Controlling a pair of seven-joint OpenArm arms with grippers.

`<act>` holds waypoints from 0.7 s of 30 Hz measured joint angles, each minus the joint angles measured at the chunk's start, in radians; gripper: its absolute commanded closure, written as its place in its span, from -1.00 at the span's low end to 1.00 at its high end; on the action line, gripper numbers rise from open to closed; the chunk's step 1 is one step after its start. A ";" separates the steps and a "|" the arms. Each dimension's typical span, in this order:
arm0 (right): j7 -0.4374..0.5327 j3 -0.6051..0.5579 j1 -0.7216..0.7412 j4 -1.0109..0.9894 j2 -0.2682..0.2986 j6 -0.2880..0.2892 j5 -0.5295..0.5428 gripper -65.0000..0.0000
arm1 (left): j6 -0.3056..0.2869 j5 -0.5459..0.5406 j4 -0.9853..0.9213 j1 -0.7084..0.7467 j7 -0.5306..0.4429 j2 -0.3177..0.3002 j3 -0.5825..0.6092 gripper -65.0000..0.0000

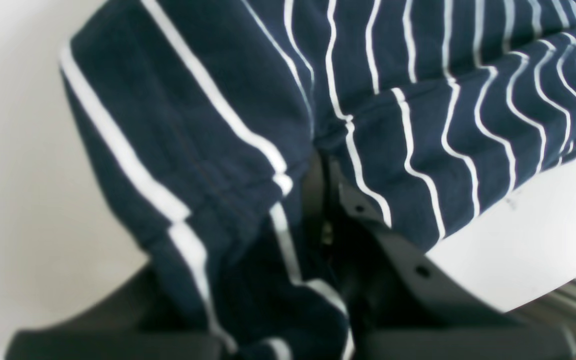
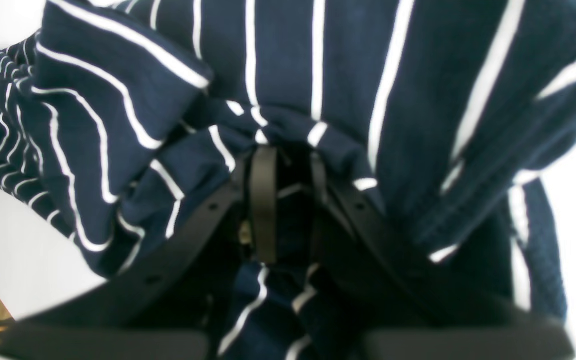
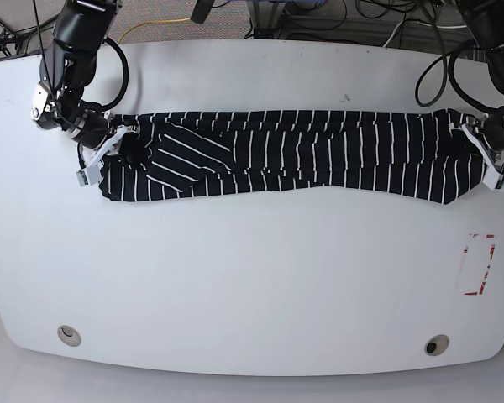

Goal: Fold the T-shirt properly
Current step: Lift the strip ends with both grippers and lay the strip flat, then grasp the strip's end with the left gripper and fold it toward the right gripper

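The dark navy T-shirt [image 3: 302, 155] with thin white stripes lies stretched in a long band across the white table [image 3: 252, 277], with a sleeve flap folded over near its left end. My left gripper [image 3: 479, 155], on the base view's right, is shut on the shirt's right end; in the left wrist view the fabric [image 1: 193, 150] bunches between its black fingers [image 1: 368, 220]. My right gripper [image 3: 118, 149], on the base view's left, is shut on the shirt's left end; in the right wrist view the cloth [image 2: 318, 90] is pinched between its fingers [image 2: 263, 200].
A red-outlined rectangle mark [image 3: 479, 264] is on the table at the right. Two round holes [image 3: 67, 335] sit near the front edge. Cables [image 3: 336, 17] lie beyond the table's back edge.
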 measured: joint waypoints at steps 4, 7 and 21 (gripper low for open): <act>0.013 -0.002 -0.002 -0.001 -0.001 0.000 -0.007 0.71 | 0.000 -0.005 0.165 0.004 0.068 0.000 0.000 0.91; 0.014 -0.002 -0.002 -0.001 0.000 0.000 -0.007 0.72 | 0.000 -0.002 0.262 -0.001 0.104 0.001 0.017 0.91; 0.017 -0.003 -0.002 0.000 -0.002 0.000 -0.007 0.73 | 0.000 -0.005 0.436 -0.057 0.153 0.101 0.306 0.90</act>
